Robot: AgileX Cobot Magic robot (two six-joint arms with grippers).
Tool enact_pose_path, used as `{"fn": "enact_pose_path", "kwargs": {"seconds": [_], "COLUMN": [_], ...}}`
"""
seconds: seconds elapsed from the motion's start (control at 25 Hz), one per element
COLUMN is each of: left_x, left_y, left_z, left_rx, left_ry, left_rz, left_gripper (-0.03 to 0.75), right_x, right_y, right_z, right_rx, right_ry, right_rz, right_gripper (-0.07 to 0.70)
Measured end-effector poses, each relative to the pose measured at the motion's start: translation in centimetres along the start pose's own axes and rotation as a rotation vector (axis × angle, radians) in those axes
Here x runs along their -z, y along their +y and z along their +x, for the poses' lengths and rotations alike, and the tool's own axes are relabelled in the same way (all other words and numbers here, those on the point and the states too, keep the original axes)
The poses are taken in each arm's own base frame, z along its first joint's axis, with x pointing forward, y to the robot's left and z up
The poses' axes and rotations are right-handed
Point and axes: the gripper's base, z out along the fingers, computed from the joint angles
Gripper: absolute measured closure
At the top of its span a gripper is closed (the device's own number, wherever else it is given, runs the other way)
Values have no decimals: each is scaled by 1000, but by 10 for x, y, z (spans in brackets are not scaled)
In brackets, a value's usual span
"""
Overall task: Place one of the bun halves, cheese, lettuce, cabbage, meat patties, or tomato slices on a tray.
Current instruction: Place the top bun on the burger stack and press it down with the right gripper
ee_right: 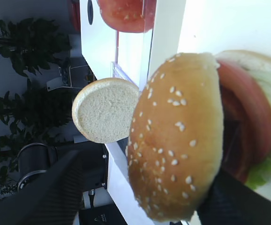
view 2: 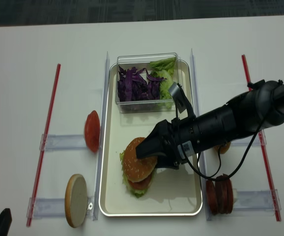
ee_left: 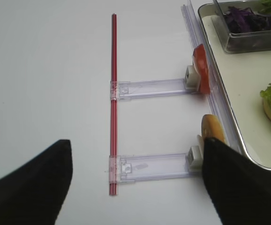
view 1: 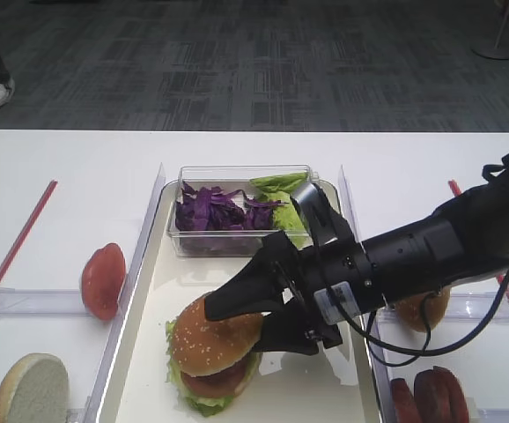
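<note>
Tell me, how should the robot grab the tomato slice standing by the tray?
Probably across its two flat faces, coming down from above. The tomato slice stands on edge against a clear holder beside the tray, so the rounded rim points up and only one face is fully bare for the fingers.

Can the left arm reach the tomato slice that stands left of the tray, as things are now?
Probably yes. The tomato slice stands on edge outside the tray, with bare table before the left gripper. Nothing lies between them, and the right gripper is busy over the burger.
</note>
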Motion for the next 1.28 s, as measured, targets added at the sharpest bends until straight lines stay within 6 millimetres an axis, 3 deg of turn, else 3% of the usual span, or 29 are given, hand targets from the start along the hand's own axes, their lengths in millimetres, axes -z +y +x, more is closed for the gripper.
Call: {"fn": "enact_pose_path", "kwargs": {"seconds": [0.64, 1.28], "left_x": [0, 0], "left_y": [0, 0], "left_z": [0, 0], "left_rx": [0, 0], "left_ry": [0, 0], "left_rz": [0, 0], "left_gripper": [176, 176], "right_x": [0, 5], "right_y": [-3, 7], "right_z": [8, -13], "right_rx": [-111, -117], "right_ry": [90, 292], "right_rz": [43, 235], "right_gripper": [111, 111]}}
